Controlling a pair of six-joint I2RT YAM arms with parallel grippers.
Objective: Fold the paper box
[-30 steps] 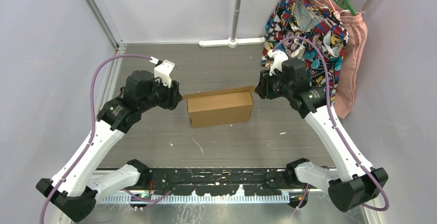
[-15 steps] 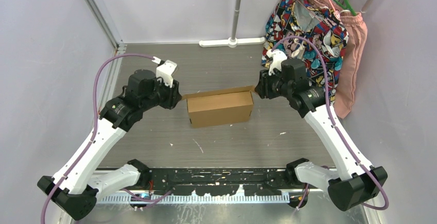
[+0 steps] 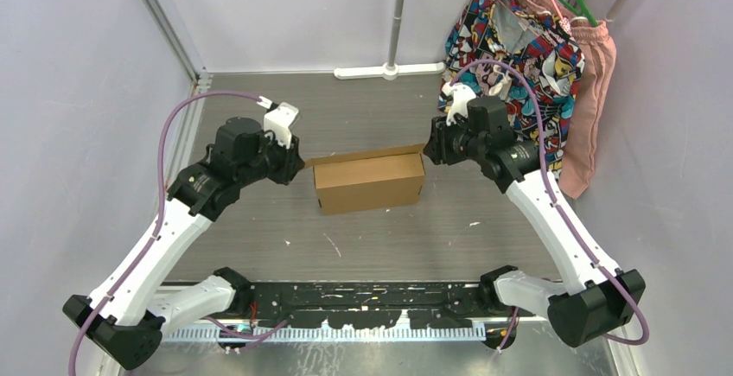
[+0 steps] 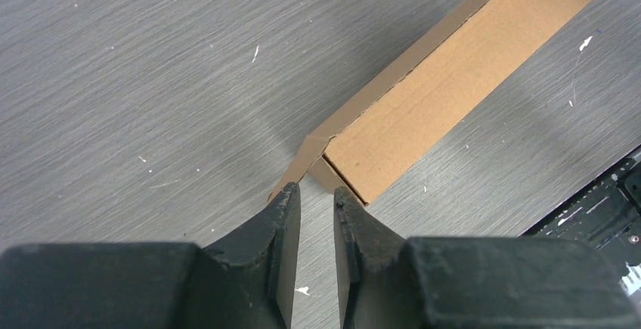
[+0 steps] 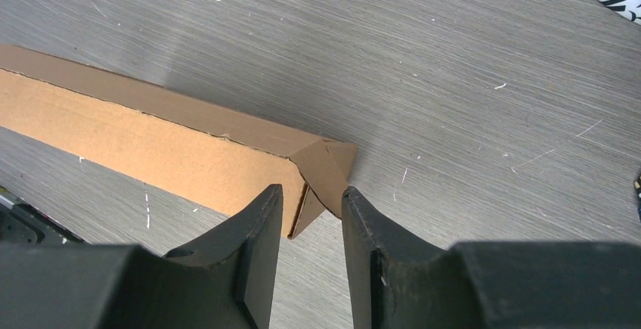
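Midway across the worktop (image 3: 259, 117), a little toward its far edge, the paper box (image 3: 370, 181) lies as a long, shallow shape with its long sides roughly parallel to the near edge. The left gripper (image 4: 314, 193) sits at the box's left end, jaws narrowly apart with bare tabletop showing between them and the loose left end flap (image 4: 300, 164) just at its fingertips. The right gripper (image 5: 312, 197) stands open astride the right end flap (image 5: 325, 164), not visibly pinching it. The cardboard is probably light and stiff across its panels but hinges readily at the creases, and would likely skid if pushed from one end only. The end flaps, taken near their creases and pressed from both ends at once, look the best hold; a hard pinch could crush the fluting.
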